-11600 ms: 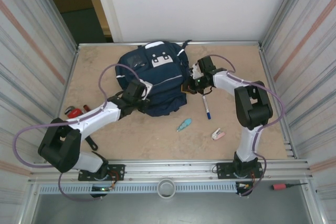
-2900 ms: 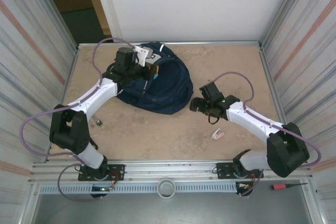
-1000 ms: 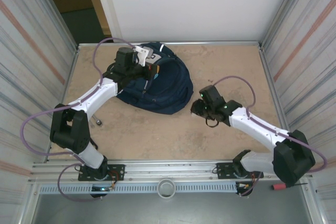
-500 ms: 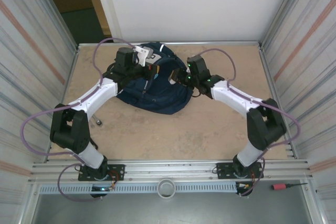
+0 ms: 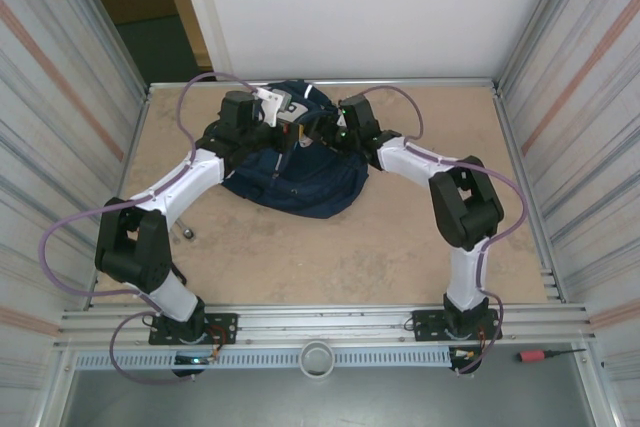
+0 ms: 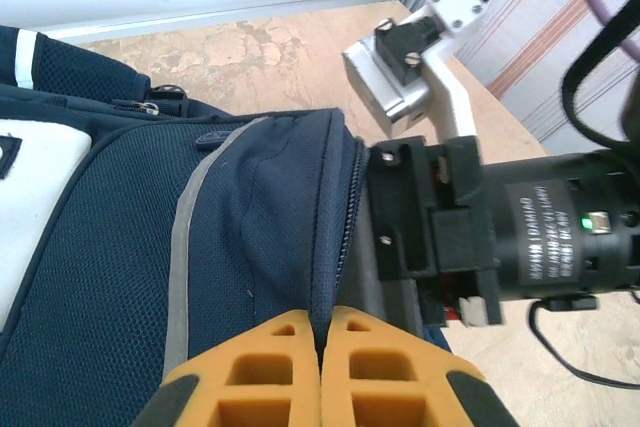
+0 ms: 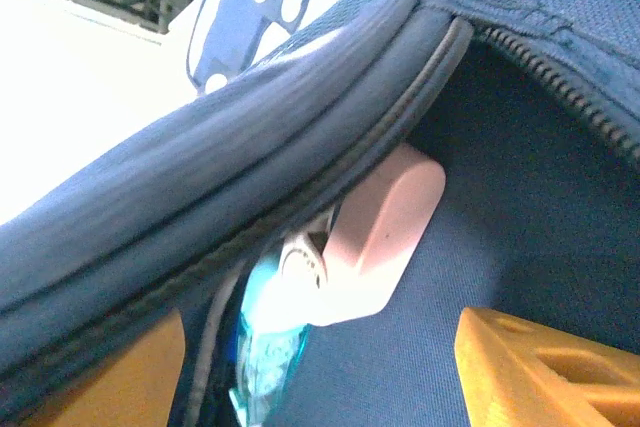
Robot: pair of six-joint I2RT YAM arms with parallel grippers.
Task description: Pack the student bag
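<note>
Half a second ago we saw the right gripper (image 5: 318, 137) at the 3 o'clock side of the student bag (image 5: 300, 175). It has since swung in over the bag's open mouth, and its jaws have parted.

Starting from the left, a small dark bit (image 5: 187, 234) lies on the table (image 5: 420, 247), well out at the bag's 8 o'clock. The left gripper (image 6: 322, 332) is closed tight on the bag's zipped rim, with the navy fabric pinched between its orange fingers (image 6: 270, 367). From above it sits at the bag's 11 o'clock.

The bag lies at the far side of the table, toward 12 o'clock from the arm bases, with its white patch facing the back wall.

The right gripper reaches in at the bag's 1 o'clock, just beside the left one. From its wrist we see its fingers standing wide and gripping nothing. Between and beyond them, a pink piece (image 7: 385, 237) rests loose inside the bag, tucked under the padded rim. At its 7 o'clock lies a teal thing (image 7: 265, 347), possibly a tape dispenser, though the view is too blurred to tell.
</note>
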